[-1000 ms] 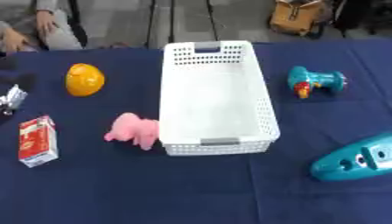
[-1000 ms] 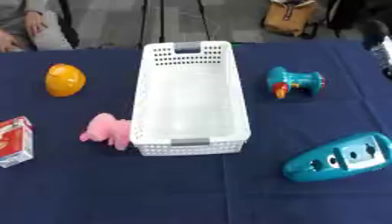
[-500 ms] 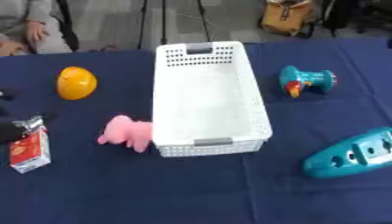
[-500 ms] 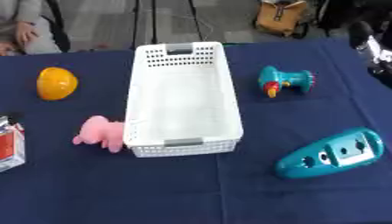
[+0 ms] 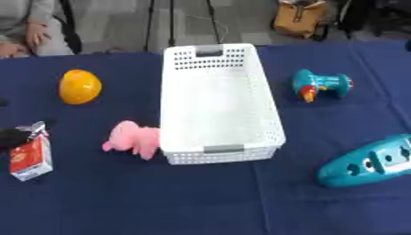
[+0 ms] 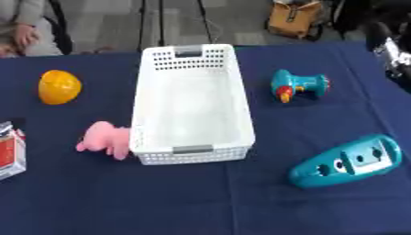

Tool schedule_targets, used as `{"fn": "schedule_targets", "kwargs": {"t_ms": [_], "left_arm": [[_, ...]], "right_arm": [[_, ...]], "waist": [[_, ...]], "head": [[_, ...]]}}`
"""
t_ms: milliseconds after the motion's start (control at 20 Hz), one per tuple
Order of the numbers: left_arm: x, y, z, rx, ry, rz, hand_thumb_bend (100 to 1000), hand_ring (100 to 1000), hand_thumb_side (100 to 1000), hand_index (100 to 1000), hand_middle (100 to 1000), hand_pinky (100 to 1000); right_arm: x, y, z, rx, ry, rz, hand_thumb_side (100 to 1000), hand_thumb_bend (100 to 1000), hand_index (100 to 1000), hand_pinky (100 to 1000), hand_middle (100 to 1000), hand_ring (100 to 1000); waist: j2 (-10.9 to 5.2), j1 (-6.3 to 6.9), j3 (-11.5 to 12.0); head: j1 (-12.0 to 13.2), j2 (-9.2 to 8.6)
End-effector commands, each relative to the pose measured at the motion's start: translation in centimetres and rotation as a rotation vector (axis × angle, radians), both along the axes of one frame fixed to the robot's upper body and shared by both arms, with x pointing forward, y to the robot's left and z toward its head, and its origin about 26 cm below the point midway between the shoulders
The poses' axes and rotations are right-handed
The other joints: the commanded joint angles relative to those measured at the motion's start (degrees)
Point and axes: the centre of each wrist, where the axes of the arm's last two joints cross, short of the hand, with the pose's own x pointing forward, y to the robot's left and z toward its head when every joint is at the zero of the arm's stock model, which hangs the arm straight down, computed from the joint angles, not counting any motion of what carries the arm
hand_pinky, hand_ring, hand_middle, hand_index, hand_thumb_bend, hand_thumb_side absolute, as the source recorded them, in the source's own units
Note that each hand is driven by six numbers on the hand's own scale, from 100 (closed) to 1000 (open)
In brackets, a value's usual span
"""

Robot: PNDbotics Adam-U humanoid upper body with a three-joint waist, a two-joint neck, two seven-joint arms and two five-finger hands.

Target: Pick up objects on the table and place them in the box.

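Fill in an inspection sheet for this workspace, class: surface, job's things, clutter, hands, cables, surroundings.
Surface: table under a dark blue cloth.
Job's things: white basket, nothing in it; yellow toy and pink toy to its left, the pink one against its wall; red and white carton at the left edge; teal toy drill and long teal toy to its right.
Clutter: nothing seen.
Hands: left hand, black, at the carton's top; right hand at the far right edge; fingers unclear.
Cables: one on the floor behind.
Surroundings: brown bag, stand legs, seated person.
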Motion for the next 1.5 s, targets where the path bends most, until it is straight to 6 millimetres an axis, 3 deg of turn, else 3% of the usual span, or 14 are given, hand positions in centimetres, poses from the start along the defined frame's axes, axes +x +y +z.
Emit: {"fn": "schedule_targets", "kwargs": {"t_ms": [50, 450, 600, 1050, 1500], "left_arm": [[0.5, 0.7, 0.4, 0.029, 0.006, 0.047, 1000, 704, 713, 849, 788, 508], [1.2, 0.8, -1.5, 0.028, 0.081, 0.100, 1000, 688, 695, 848, 779, 480], [1.5, 0.4, -2.0, 0.006, 0.078, 0.110, 1000, 754, 687, 854, 792, 498], [2.5, -0.6, -3.7, -0.034, 0.028, 0.171, 1000, 732, 677, 854, 788, 466], [2.9, -0.6, -5.3, 0.018, 0.111, 0.172, 1000, 718, 622, 845, 775, 519]], "right_arm": [[-0.1, -0.6, 0.9, -0.022, -0.020, -0.006, 572, 461, 812, 526, 605, 510], [-0.2, -0.6, 0.9, -0.021, -0.019, -0.005, 571, 460, 812, 526, 605, 510], [-0.2, -0.6, 0.8, -0.019, -0.018, -0.004, 571, 457, 813, 526, 605, 509], [-0.2, -0.6, 0.7, -0.016, -0.015, -0.003, 571, 456, 813, 526, 605, 508], [-0.1, -0.6, 0.6, -0.014, -0.014, 0.000, 572, 458, 814, 527, 606, 508]], "waist": [[-0.79, 0.03, -0.1], [-0.86, -0.10, -0.1], [-0.89, -0.23, 0.0], [-1.05, -0.50, -0.1], [-1.12, -0.46, -0.3]], "head": [[0.0, 0.25], [-0.5, 0.25], [-0.6, 0.25], [-0.7, 0.25], [-0.6, 0.25]]}}
